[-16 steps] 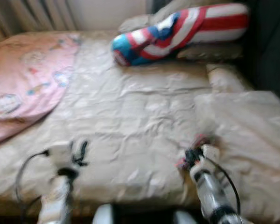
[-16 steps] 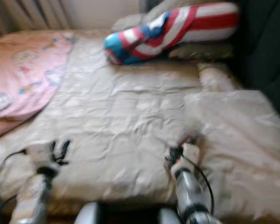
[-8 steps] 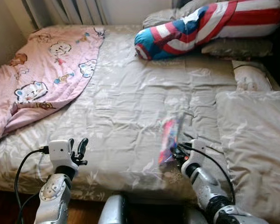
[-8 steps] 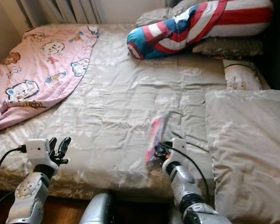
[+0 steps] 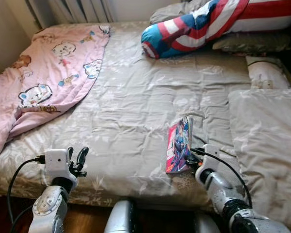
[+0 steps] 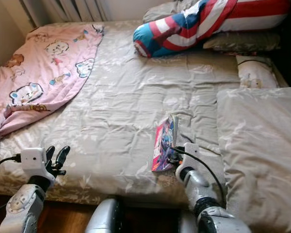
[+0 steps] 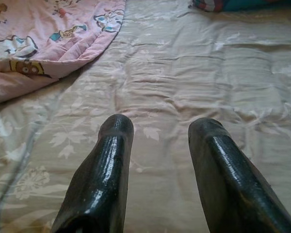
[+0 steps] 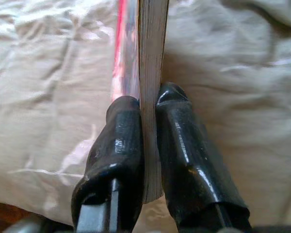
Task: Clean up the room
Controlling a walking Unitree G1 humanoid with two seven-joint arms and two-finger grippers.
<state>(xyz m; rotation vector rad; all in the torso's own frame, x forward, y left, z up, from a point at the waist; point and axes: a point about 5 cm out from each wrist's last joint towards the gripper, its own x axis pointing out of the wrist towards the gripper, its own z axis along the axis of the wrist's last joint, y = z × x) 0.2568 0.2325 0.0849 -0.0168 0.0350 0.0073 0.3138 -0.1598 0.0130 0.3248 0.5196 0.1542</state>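
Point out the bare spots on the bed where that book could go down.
Widest free patch: mid-bed, between the pink blanket, the striped bolster and the big pillow. The near edge by the left gripper is bare too. The head end is crowded with pillows. The right gripper holds the book.

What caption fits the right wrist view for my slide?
Right gripper shut on a thin glossy book, held edge-on above a beige quilted bedspread.

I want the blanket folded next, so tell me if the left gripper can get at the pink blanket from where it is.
Probably yes. The left gripper is open, holding nothing, at the bed's near edge, and bare bedspread lies between it and the pink blanket. It would need a reach forward.
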